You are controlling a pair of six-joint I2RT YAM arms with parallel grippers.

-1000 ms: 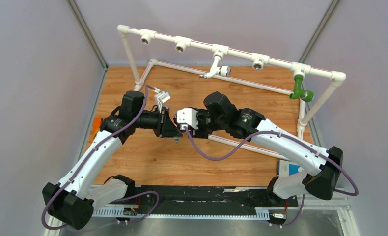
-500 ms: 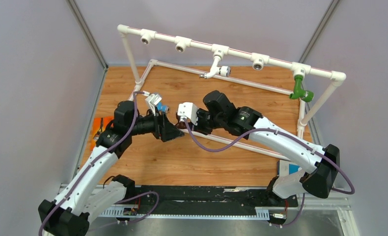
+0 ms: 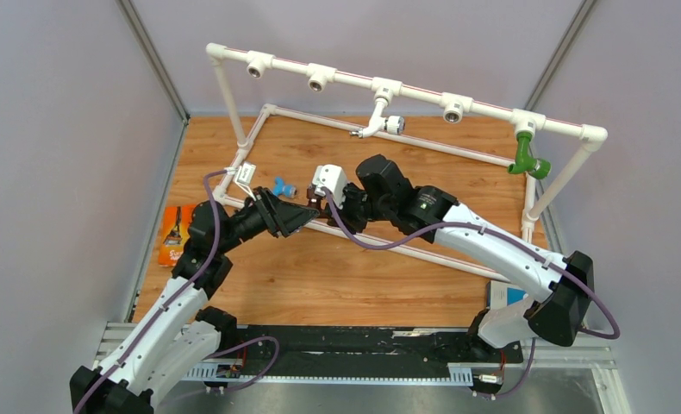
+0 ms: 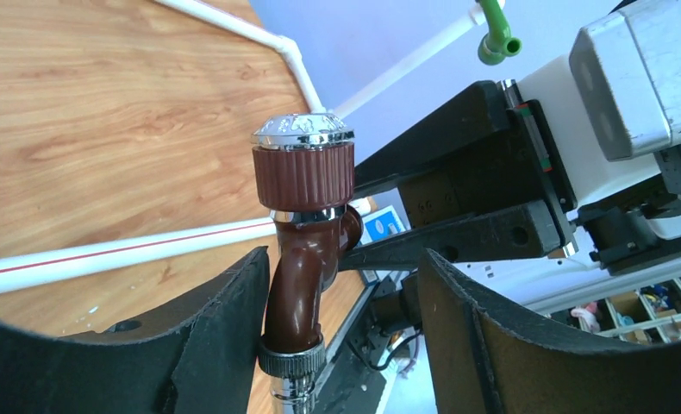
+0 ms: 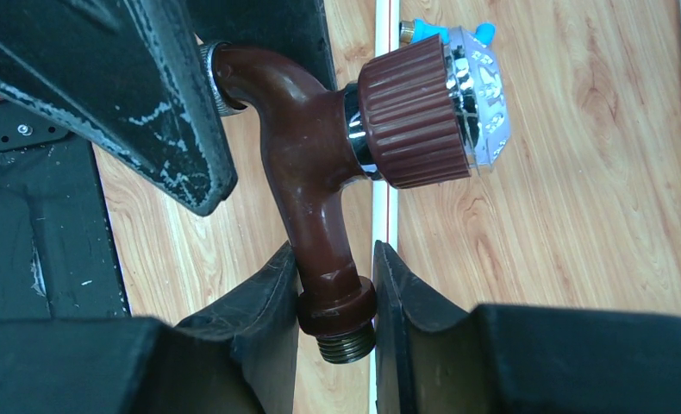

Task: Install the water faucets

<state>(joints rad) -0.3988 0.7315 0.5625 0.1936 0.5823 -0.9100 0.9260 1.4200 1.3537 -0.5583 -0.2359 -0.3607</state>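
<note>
A: Why do we pinch the brown tap (image 5: 320, 190) by its threaded end?
B: Our right gripper (image 5: 335, 293) clamps it mid-air between the arms. Our left gripper (image 4: 341, 267) gapes wide around the spout, probably for a handover.

arms (image 3: 501, 254): white, black joints | cables (image 3: 376, 246): purple | pincer pads (image 5: 147, 112): possibly scuffed

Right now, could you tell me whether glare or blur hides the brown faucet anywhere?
Left wrist: the brown faucet is sharp, its chrome cap glinting mildly. Right wrist: sharp too, brighter glare on that cap. Top external: evenly lit, faucet mostly hidden.
</note>
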